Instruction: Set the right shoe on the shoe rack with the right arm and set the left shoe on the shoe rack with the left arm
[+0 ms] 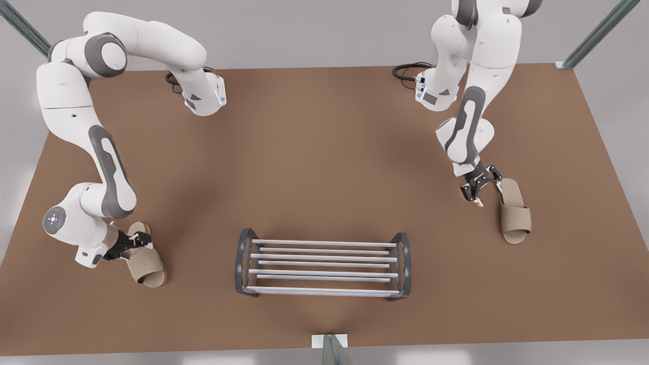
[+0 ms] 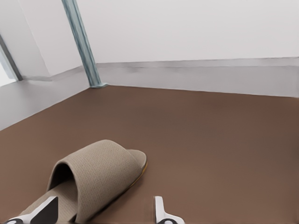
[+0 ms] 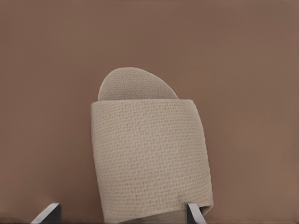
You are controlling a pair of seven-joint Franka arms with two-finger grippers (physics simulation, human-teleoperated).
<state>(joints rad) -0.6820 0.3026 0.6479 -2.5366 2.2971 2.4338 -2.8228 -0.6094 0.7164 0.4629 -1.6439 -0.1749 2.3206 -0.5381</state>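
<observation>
The left shoe (image 1: pixel 144 263), a beige open-toe slipper, lies on the brown table at the front view's left, toe toward the near edge. My left gripper (image 1: pixel 133 244) is low at its heel and open. In the left wrist view the slipper (image 2: pixel 103 172) has one of the gripper's (image 2: pixel 103 214) fingertips (image 2: pixel 44 212) over its heel and the other beside it. The right shoe (image 1: pixel 514 213) lies at the front view's right. My right gripper (image 1: pixel 479 190) hovers open above its heel end, fingers either side of the slipper (image 3: pixel 149 158). The shoe rack (image 1: pixel 324 258) stands empty between them.
The brown table (image 1: pixel 324 152) reaches metal posts at its corners (image 2: pixel 81 46) and one at the middle of the near edge (image 1: pixel 329 350). Black cables (image 1: pixel 408 71) lie by the arm bases at the back.
</observation>
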